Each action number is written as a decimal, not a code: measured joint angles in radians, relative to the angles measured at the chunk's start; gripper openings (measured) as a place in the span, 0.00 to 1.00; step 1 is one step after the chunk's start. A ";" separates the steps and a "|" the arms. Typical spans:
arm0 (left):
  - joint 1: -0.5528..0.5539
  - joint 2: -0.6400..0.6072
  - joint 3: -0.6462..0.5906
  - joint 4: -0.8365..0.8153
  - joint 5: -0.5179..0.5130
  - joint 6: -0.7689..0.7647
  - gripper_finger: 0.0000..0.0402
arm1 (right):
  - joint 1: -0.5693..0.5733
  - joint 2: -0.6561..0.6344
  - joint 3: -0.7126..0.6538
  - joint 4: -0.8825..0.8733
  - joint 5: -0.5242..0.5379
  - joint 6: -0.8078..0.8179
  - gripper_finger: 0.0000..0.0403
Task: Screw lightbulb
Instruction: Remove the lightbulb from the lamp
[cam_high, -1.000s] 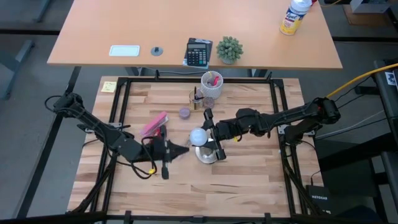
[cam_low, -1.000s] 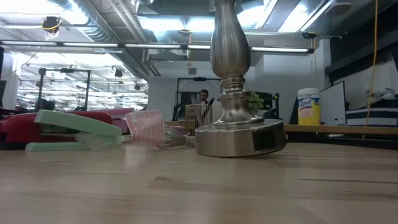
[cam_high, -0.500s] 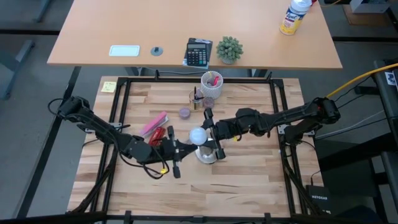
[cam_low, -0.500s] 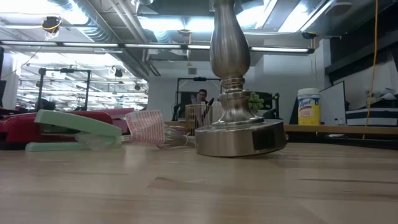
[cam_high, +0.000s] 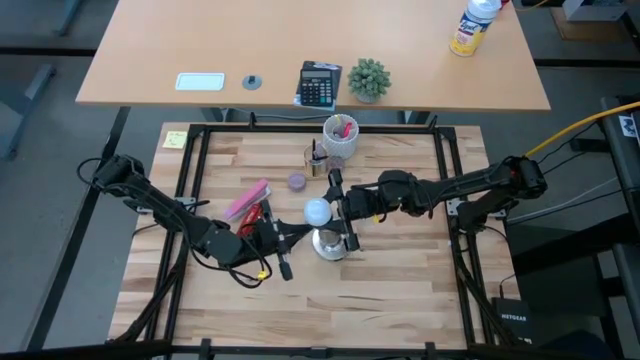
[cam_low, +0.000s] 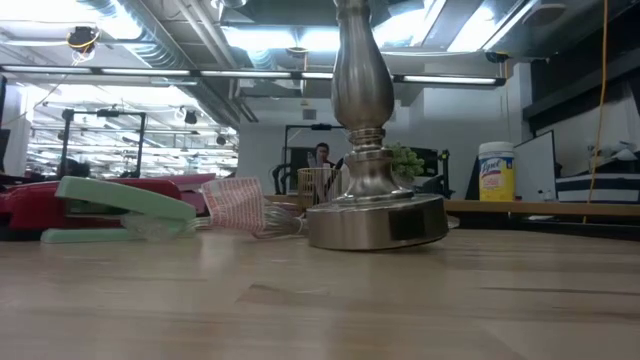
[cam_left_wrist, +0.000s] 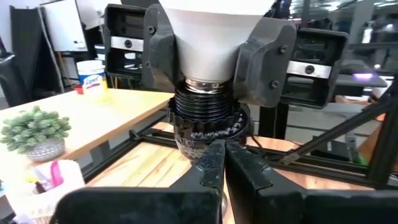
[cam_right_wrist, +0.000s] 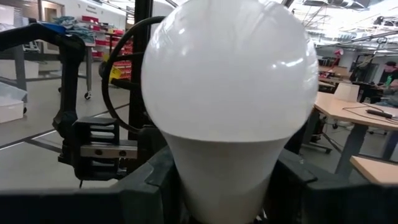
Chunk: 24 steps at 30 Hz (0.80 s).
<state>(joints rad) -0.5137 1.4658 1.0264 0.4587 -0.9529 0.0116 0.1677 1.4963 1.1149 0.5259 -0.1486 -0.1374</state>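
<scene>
The frosted-white lightbulb (cam_high: 317, 211) stands upright on top of the silvery metal stand (cam_high: 330, 247). Its screw base is in the stand's black socket (cam_left_wrist: 205, 118). My right gripper (cam_high: 325, 212) reaches in level from the table's right and holds the bulb. My left gripper (cam_high: 300, 238) comes from the table's left, shut, with nothing between its fingers. It points level at the stand's neck just below the socket (cam_left_wrist: 222, 163). The low view shows only the stand's base and stem (cam_low: 376, 220), which rest on the wooden table. My right gripper pinches the lightbulb's tapered lower part (cam_right_wrist: 186, 186) between its two fingers (cam_left_wrist: 270, 56), level from the table's right. The bulb stays upright with its globe above the fingers and its base in the socket. My left gripper's shut fingertips (cam_left_wrist: 214, 155) stand at the stand's neck under the socket; I cannot tell whether they touch it.
A green stapler (cam_low: 120, 205) and pink and red things (cam_high: 247, 200) lie left of the stand. At the far side stand a white cup of pens (cam_high: 340, 135) and a small purple thing (cam_high: 297, 181). Black frame rails (cam_high: 195, 170) border the table.
My left gripper has gone toward the table's right edge, up to the stand, and has swung round so that it points at the stand's neck; it has stayed shut. The stand with the bulb has shifted a little toward the table's left.
</scene>
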 joint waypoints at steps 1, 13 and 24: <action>0.001 0.000 0.000 0.000 -0.006 0.003 0.01 | 0.000 0.000 0.000 0.000 0.000 -0.001 0.41; 0.042 0.000 0.000 0.006 -0.043 0.026 0.01 | 0.001 0.000 0.000 0.003 -0.033 -0.002 0.41; 0.080 -0.003 0.000 0.004 -0.069 0.058 0.01 | 0.004 0.000 0.000 0.004 -0.030 -0.001 0.41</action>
<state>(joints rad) -0.4337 1.4631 1.0260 0.4630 -1.0220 0.0698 0.1715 1.4963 1.1145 0.5297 -0.1782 -0.1389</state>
